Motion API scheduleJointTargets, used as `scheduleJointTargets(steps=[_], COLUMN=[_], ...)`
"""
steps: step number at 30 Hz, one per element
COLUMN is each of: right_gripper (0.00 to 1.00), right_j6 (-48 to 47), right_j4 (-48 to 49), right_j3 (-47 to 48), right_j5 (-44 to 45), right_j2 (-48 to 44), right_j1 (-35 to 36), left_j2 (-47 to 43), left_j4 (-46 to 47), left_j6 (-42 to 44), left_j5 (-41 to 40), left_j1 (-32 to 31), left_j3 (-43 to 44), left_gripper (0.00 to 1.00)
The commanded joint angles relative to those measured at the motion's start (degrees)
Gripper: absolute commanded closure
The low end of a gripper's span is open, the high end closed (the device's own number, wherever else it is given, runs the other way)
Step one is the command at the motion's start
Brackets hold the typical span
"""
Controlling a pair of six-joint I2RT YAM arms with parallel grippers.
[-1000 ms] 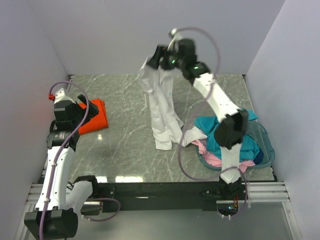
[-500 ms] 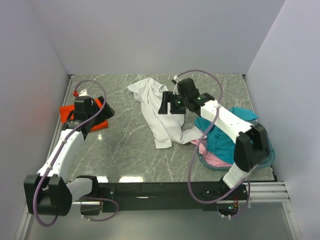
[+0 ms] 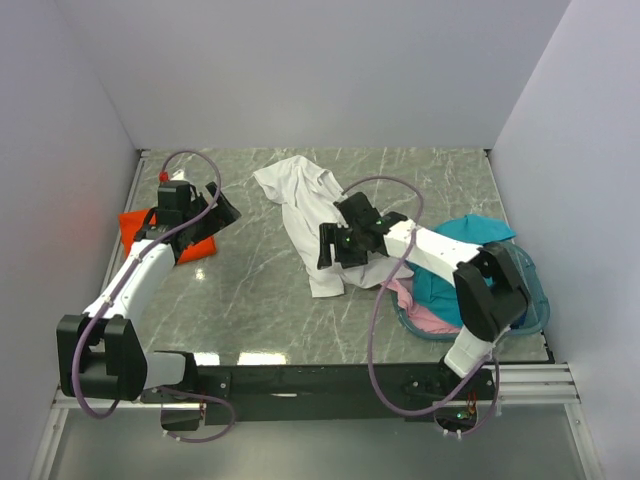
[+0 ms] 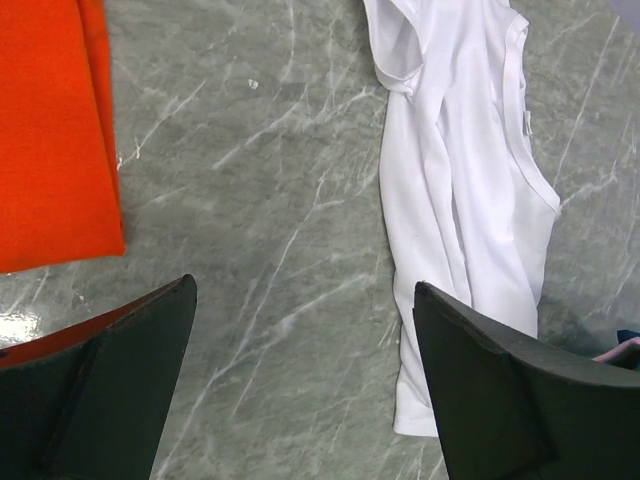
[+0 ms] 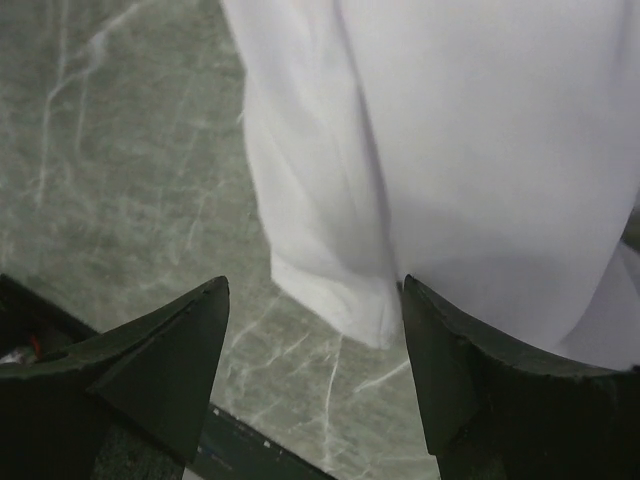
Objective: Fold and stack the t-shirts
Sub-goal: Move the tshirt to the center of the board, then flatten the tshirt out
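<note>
A white t-shirt (image 3: 312, 215) lies crumpled and stretched out on the marble table, collar towards the back; it also shows in the left wrist view (image 4: 460, 190) and the right wrist view (image 5: 450, 150). A folded orange t-shirt (image 3: 192, 243) lies at the left, also in the left wrist view (image 4: 50, 130). Teal (image 3: 450, 270) and pink (image 3: 425, 312) shirts sit in the basket. My right gripper (image 3: 328, 252) is open and empty just above the white shirt's lower hem (image 5: 345, 300). My left gripper (image 3: 222, 212) is open and empty above the table beside the orange shirt.
A translucent teal plastic basket (image 3: 530, 300) stands at the right front, holding the shirt heap, with a pink cloth (image 3: 385, 272) hanging over its left rim. Walls close in the table at back and both sides. The black front rail (image 3: 320, 380) runs along the near edge.
My right gripper has let go of the white shirt, which dropped from hanging onto the table, and moved down towards its hem. My left arm moved right and down beside the orange shirt.
</note>
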Motion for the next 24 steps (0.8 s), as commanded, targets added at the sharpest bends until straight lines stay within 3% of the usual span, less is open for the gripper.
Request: scheduleJointTargets(steps=[1,10,19,24], right_gripper=[0.23,0.26,0.49,0.72], right_j6=[0.3,-2.0,-7.4,-9.0], right_j4=[-0.5,-0.9,-2.6,-6.4], right_j3=[6.1,16.1,33.5,42.4], right_j5=[5.4,6.8,1.9,0.5], right_j2=[5.7,17.9,29.5,34.8], right_j1=[-0.1,0.0,1.8,5.0], left_j2=[-0.2,-3.2,-1.7,-1.1], left_j4=[2.0,0.1,1.3,0.4], left_j6=[-0.4,0.1,-0.9,0.1], left_j5=[1.2,-1.6,-0.6,-1.1], left_j1=[-0.2,-0.2,-0.2,-0.2], left_j3=[2.7,2.0,2.7,4.0], left_gripper=[0.04,0.02,0.02,0.02])
